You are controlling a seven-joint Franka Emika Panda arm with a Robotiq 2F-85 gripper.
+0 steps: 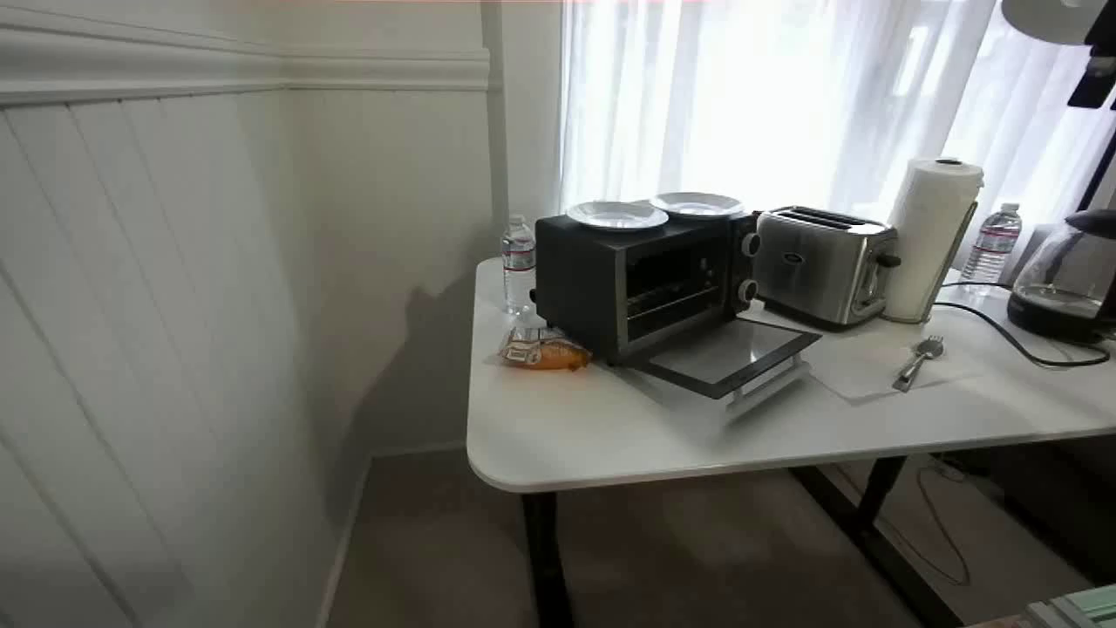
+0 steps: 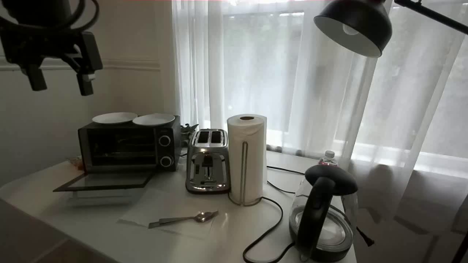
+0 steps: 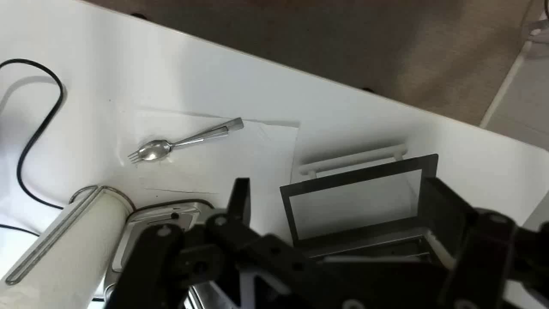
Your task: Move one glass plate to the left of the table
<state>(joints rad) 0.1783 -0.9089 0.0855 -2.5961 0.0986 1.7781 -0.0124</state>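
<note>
Two pale round glass plates lie side by side on top of the black toaster oven. In an exterior view they are the left plate [image 1: 617, 216] and the right plate [image 1: 697, 205]; the left plate [image 2: 114, 117] and right plate [image 2: 153, 119] also show in an exterior view. The white table [image 1: 567, 427] carries the oven near its left end; it also fills much of the wrist view [image 3: 343, 111]. My gripper [image 2: 61, 87] is open and empty, raised above the plates' height. In the wrist view its fingers [image 3: 334, 186] are wide apart, and the gripper body hides most of the oven top.
The toaster oven [image 1: 575, 279] has its door [image 1: 732, 356] down. A steel toaster [image 1: 815, 266], paper towel roll [image 1: 933, 235] and kettle [image 2: 321, 219] stand rightward. A spoon and fork [image 3: 184, 143] lie on a napkin. A bottle [image 1: 519, 266], bread packet [image 1: 542, 351] and lamp [image 2: 356, 29] also show.
</note>
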